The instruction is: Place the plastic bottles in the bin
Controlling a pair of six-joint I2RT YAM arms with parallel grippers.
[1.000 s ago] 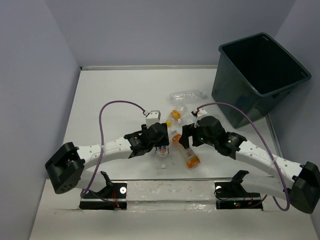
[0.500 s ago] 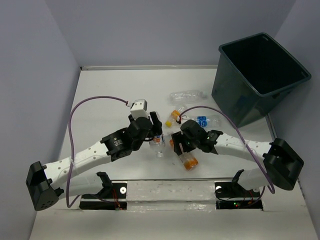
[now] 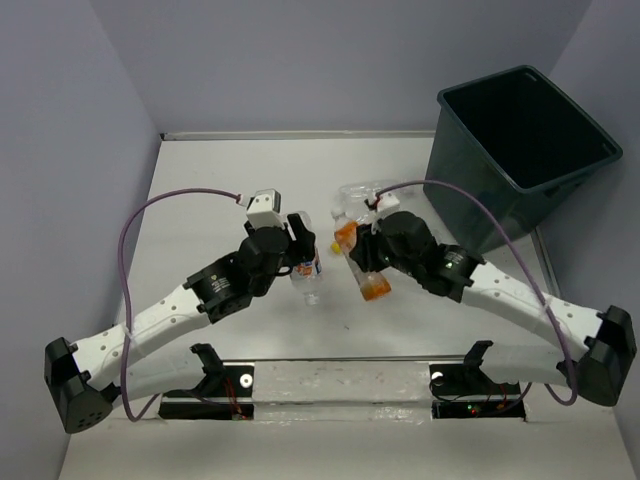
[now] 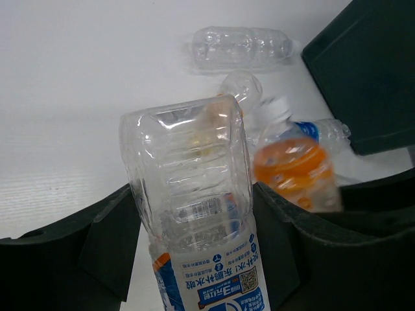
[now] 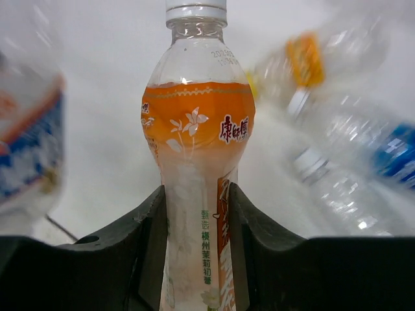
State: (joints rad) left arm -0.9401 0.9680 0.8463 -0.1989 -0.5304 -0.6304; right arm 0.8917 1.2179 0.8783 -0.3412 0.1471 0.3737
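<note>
A robotics lab test cell: plain pale-violet walls [image 3: 60, 150] box in a white table [image 3: 220, 180] behind and beside the left arm [image 3: 170, 310] and right arm [image 3: 510, 295], both bolted to a metal strip [image 3: 340, 380] with purple cables [image 3: 135, 225] left exposed. The goods are plain props: a clear labelled bottle [image 4: 188, 168] in the left gripper [image 4: 194, 227], an orange-labelled bottle [image 5: 198, 123] in the right gripper [image 5: 198, 214], loose bottles [image 3: 372, 190] just beyond them, a dark bin [image 3: 470, 205] past the right gripper

Soft, even light keeps the white tabletop [image 3: 230, 180] bright in the top view, with only faint shadows beneath the arms. In the right wrist view the orange-label bottle [image 5: 198, 129] is sharp while everything behind it is smeared and washed out. In the left wrist view the clear bottle [image 4: 188, 168] carries small glints.
</note>
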